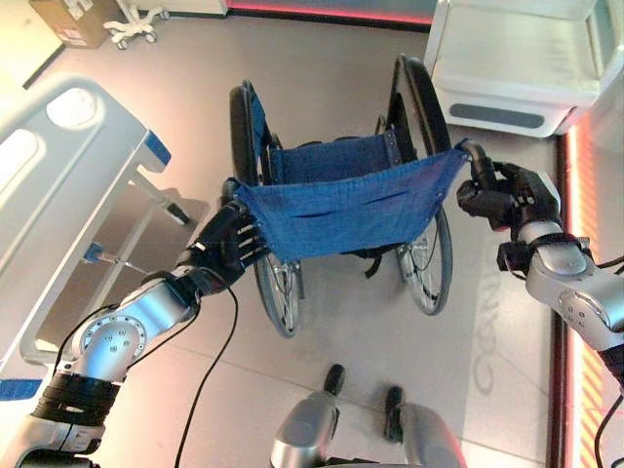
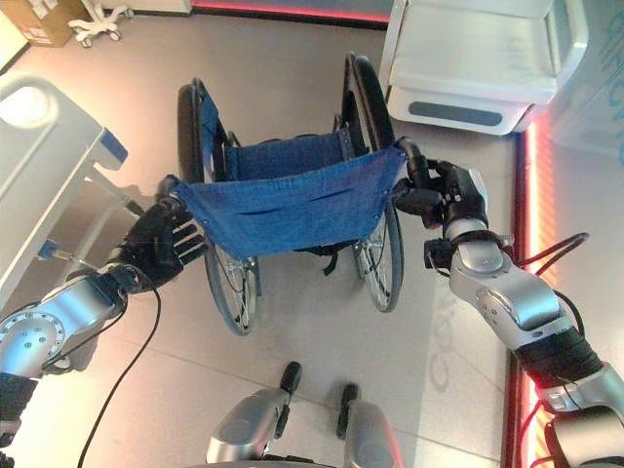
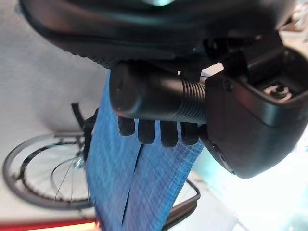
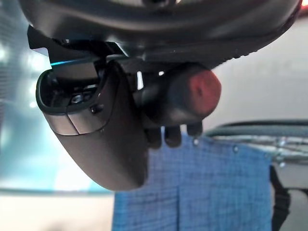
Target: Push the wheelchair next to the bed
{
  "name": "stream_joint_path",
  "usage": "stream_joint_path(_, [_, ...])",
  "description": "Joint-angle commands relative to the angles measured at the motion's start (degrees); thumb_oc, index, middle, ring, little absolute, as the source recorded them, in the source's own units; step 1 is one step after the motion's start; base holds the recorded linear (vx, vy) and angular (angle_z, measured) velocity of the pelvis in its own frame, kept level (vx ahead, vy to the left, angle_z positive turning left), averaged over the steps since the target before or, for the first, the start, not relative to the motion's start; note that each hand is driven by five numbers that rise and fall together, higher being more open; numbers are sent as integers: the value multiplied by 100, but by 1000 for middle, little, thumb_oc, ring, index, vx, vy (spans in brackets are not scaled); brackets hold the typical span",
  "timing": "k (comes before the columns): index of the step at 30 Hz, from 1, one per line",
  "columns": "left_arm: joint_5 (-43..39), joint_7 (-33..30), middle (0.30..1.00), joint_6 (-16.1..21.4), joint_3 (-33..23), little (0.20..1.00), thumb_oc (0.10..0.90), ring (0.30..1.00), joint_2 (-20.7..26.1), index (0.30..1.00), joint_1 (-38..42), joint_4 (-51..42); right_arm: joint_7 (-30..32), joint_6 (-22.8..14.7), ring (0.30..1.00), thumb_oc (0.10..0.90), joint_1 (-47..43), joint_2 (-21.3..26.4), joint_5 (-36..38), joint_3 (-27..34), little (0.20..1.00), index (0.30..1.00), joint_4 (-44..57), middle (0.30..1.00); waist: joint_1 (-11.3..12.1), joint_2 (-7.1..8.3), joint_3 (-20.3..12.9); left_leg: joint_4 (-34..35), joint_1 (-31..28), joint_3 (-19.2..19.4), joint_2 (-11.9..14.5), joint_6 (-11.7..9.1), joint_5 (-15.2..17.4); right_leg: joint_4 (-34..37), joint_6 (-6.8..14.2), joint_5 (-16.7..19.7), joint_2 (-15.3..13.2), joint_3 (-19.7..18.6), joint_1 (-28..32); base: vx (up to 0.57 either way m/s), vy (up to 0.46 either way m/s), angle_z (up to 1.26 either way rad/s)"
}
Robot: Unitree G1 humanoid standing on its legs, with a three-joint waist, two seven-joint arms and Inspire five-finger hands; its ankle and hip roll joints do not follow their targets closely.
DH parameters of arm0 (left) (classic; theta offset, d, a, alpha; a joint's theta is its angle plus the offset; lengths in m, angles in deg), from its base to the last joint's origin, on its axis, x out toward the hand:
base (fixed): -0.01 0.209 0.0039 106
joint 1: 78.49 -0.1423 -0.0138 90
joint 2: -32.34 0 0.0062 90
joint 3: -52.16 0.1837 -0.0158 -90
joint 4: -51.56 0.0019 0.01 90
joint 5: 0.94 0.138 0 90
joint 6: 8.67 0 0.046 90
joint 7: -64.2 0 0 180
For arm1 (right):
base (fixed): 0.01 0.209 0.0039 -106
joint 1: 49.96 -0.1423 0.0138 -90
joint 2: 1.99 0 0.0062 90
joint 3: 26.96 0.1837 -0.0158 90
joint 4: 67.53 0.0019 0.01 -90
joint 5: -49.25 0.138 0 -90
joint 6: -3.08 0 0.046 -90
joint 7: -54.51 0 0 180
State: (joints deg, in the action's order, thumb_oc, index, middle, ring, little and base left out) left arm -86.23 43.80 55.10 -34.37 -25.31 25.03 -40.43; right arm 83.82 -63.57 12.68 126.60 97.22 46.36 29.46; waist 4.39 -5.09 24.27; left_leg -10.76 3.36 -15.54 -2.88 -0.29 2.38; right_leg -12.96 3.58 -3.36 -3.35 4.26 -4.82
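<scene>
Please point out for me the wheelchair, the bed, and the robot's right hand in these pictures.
wheelchair (image 1: 341, 210): left eye view, on the blue fabric backrest.
bed (image 1: 58, 185): left eye view, on the pale end board.
right hand (image 2: 444, 195): right eye view, on the dark hand curled round the push handle.

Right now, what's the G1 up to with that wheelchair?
The robot stands behind a wheelchair with a blue fabric backrest, gripping a push handle in each hand. The left hand is curled round the left handle, the right hand round the right handle. A bed stands off to the robot's left, with open floor between it and the chair, so the chair is not beside it yet. A white cabinet-like unit sits ahead on the right.
</scene>
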Motion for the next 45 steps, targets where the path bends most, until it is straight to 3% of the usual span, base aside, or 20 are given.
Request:
stream_joint_path(1, [-367, 319, 300, 525, -358, 300, 400, 300, 227, 300, -185, -1234, -743, -215, 300, 400, 27, -329, 5, -238, 300, 300, 989, 300, -143, 813, -647, -1013, -617, 1206, -615, 410, 1243, 1043, 696, 1550, -736, 118, -760, 585, -233, 117])
stream_joint_path(3, [-280, 327, 300, 533, -464, 300, 400, 300, 159, 300, -333, -1335, -793, -98, 300, 400, 190, -285, 9, -24, 300, 300, 1168, 300, -190, 867, -657, -1213, -824, 1130, -570, 429, 1587, 1145, 707, 1619, -782, 128, -882, 566, -238, 91])
stream_joint_path(6, [-204, 389, 300, 534, -618, 300, 400, 300, -42, 300, -586, -1381, -884, -59, 300, 400, 271, -217, 62, 110, 300, 300, 1089, 300, -254, 832, -909, -1567, -1015, 969, -408, 318, 1333, 747, 625, 1232, -499, -2, -773, 563, -239, 82])
stream_joint_path(8, [-230, 403, 300, 495, -642, 300, 400, 300, -120, 300, -635, -1390, -883, 61, 300, 400, 248, -170, 138, 137, 300, 300, 1018, 300, -330, 747, -1060, -1802, -1235, 915, -183, 62, 722, 427, 481, 1109, -298, 19, -759, 355, -145, 80])
stream_joint_path(10, [-199, 294, 300, 477, -724, 300, 400, 300, -208, 300, -752, -1521, -987, 178, 300, 400, 189, -45, 144, 83, 300, 300, 950, 300, -336, 793, -1196, -3416, -922, 1141, -36, -365, -676, 427, 104, 901, -151, 288, -337, 474, -283, 91])
stream_joint_path(11, [-198, 297, 300, 464, -783, 300, 400, 300, -237, 300, -817, -1577, -1054, 184, 300, 400, 183, 13, 108, 99, 300, 300, 905, 300, -292, 832, -1187, -4188, -488, 1233, -155, -442, -905, 463, -28, 771, -104, 305, -108, 455, -272, 80])
stream_joint_path(14, [-257, 221, 300, 385, -968, 300, 400, 300, -236, 300, -859, -1649, -1140, 121, 300, 400, 174, 209, 262, 170, 300, 300, 896, 300, -122, 898, -995, -5009, 681, 1475, -322, -348, -814, 471, -205, 511, 30, 284, 446, 496, -212, 7])
stream_joint_path(17, [-343, 216, 300, 423, -1138, 300, 400, 300, -93, 300, -960, -1636, -1137, 145, 300, 400, 70, 195, 295, 104, 300, 300, 1006, 300, 100, 872, -786, -3711, 1102, 1656, -205, -199, -622, 429, -181, 300, 249, 167, 885, 409, -68, -6])
stream_joint_path(18, [-388, 259, 300, 442, -1186, 300, 400, 300, -3, 300, -1010, -1589, -1097, 165, 300, 400, -47, 167, 327, 17, 300, 300, 1002, 300, 204, 809, -758, -2527, 1120, 1756, -20, -215, -881, 436, -198, 189, 389, 160, 1041, 469, -12, -28])
stream_joint_path(20, [-391, 270, 300, 465, -1169, 300, 400, 300, 27, 300, -1015, -1529, -1073, 149, 300, 400, -142, 128, 351, -73, 300, 300, 945, 300, 279, 743, -779, -1758, 1159, 1742, 128, -247, -1118, 452, -229, 95, 500, 180, 1144, 530, 86, -26])
stream_joint_path(21, [-264, 295, 300, 557, -1051, 300, 400, 300, -38, 300, -1017, -1439, -1057, 50, 300, 400, -210, 22, 310, -221, 300, 300, 812, 300, 404, 584, -820, -166, 1191, 1703, 307, -443, -1715, 483, -267, -109, 732, 222, 1408, 655, 154, -16])
stream_joint_path(23, [-98, 302, 300, 681, -948, 300, 400, 300, -142, 300, -1053, -1421, -1090, -20, 300, 400, -171, -69, 247, -266, 300, 300, 758, 300, 508, 542, -835, 535, 1309, 1659, 392, -512, -1950, 516, -294, -269, 827, 182, 1680, 664, 154, -14])
stream_joint_path(29, [78, 229, 300, 772, -1009, 300, 400, 300, -308, 300, -990, -1324, -1323, -209, 300, 400, 287, -488, -98, -193, 300, 300, 766, 300, 671, 656, -998, 141, 1137, 1767, 219, -219, -1112, -316, 24, -963, 504, 147, 2111, 570, 168, -27])
stream_joint_path(31, [188, 224, 300, 577, -1033, 300, 400, 300, -335, 300, -942, -1305, -1294, -277, 300, 400, 453, -610, -129, -145, 300, 300, 760, 300, 756, 759, -1108, 151, 1005, 1853, 76, -28, -933, -1160, 301, -536, 348, 287, 2093, 478, 157, -9])
stream_joint_path(32, [255, 225, 300, 493, -1019, 300, 400, 300, -285, 300, -869, -1302, -1253, -313, 300, 400, 496, -673, -153, -151, 300, 300, 816, 300, 785, 804, -1179, 228, 853, 1790, -61, 115, -858, -2041, 577, 28, 314, 272, 1893, 446, 170, -10])
stream_joint_path(34, [129, 201, 300, 458, -961, 300, 400, 300, -129, 300, -695, -1254, -1021, -276, 300, 400, 247, -713, -60, -344, 300, 300, 844, 300, 785, 736, -1232, 221, 662, 1665, -132, 240, -738, -2857, 674, 556, 233, 261, 1299, 484, 170, -10])
stream_joint_path(38, [10, 367, 300, 358, -758, 300, 400, 300, 47, 300, -277, -941, -873, -236, 300, 400, -161, -937, -188, -659, 300, 300, 645, 300, 751, 682, -1159, -46, 607, 1435, -349, 327, -560, -2129, 384, 93, 157, 443, 739, 357, 23, 11])
stream_joint_path(40, [-11, 525, 300, 403, -749, 300, 400, 300, 112, 300, -214, -868, -845, -247, 300, 400, -292, -943, -276, -691, 300, 300, 680, 300, 681, 660, -1004, -229, 376, 1173, -441, 317, -290, -1069, 234, 43, -42, 615, 299, 348, -133, 43])
stream_joint_path(43, [-30, 610, 300, 520, -709, 300, 400, 300, 98, 300, -180, -807, -797, -302, 300, 400, -416, -899, -298, -724, 300, 300, 705, 300, 451, 716, -811, -418, -14, 1026, -551, 352, 155, -20, 320, 482, -224, 467, -150, 396, -228, 41])
stream_joint_path(45, [91, 650, 300, 624, -648, 300, 400, 300, 49, 300, -225, -830, -776, -186, 300, 400, -574, -858, -258, -691, 300, 300, 810, 300, 251, 844, -724, -653, -338, 939, -595, 342, 681, 1036, 587, 1225, -621, 147, -596, 563, -318, 36])
